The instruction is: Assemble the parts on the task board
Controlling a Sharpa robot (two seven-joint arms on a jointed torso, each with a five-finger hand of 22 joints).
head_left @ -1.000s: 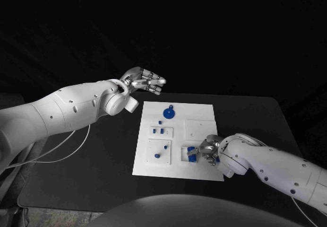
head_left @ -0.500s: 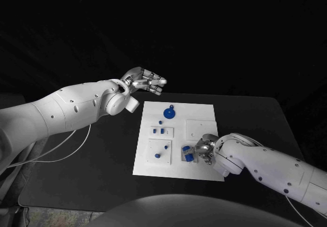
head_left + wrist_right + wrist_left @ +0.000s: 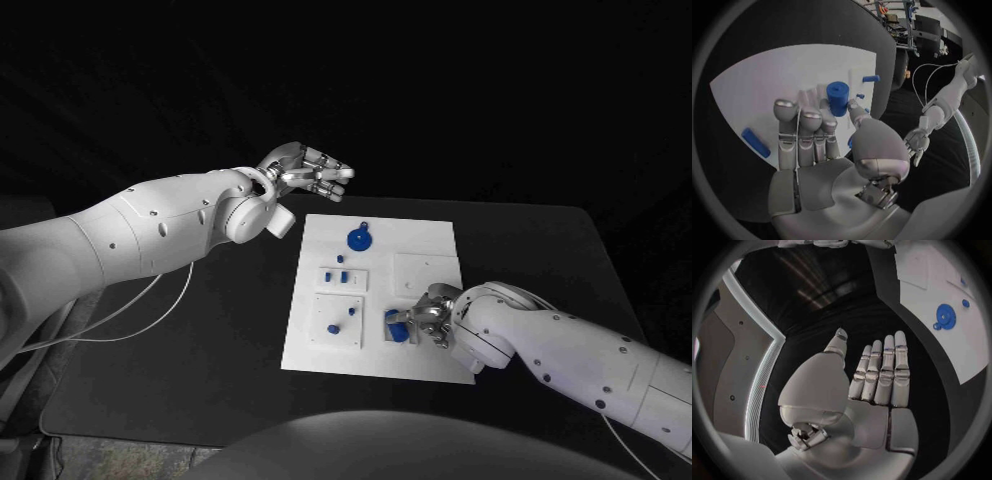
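The white task board (image 3: 426, 240) lies in the middle of the black table. On it are a blue round disc (image 3: 358, 239), small blue pieces (image 3: 336, 275) and a blue knob (image 3: 333, 328). My right hand (image 3: 437, 318) hovers low over the board's near right part. In the right wrist view its thumb and a fingertip pinch an upright blue cylinder (image 3: 837, 98) over the board (image 3: 767, 85); a blue bar (image 3: 756, 142) lies beside the fingers (image 3: 807, 130). My left hand (image 3: 306, 172) is raised beyond the board's far left corner, fingers straight and close together, holding nothing (image 3: 879, 375).
The black table (image 3: 548, 250) extends to the right of the board and on its near left. A white cable (image 3: 130, 320) hangs under my left arm. The left wrist view shows the blue disc (image 3: 945, 317) on the board (image 3: 929, 280).
My right hand has shifted a little to the left over the board's near right part, and the blue cylinder has moved with it. The left arm has stayed still.
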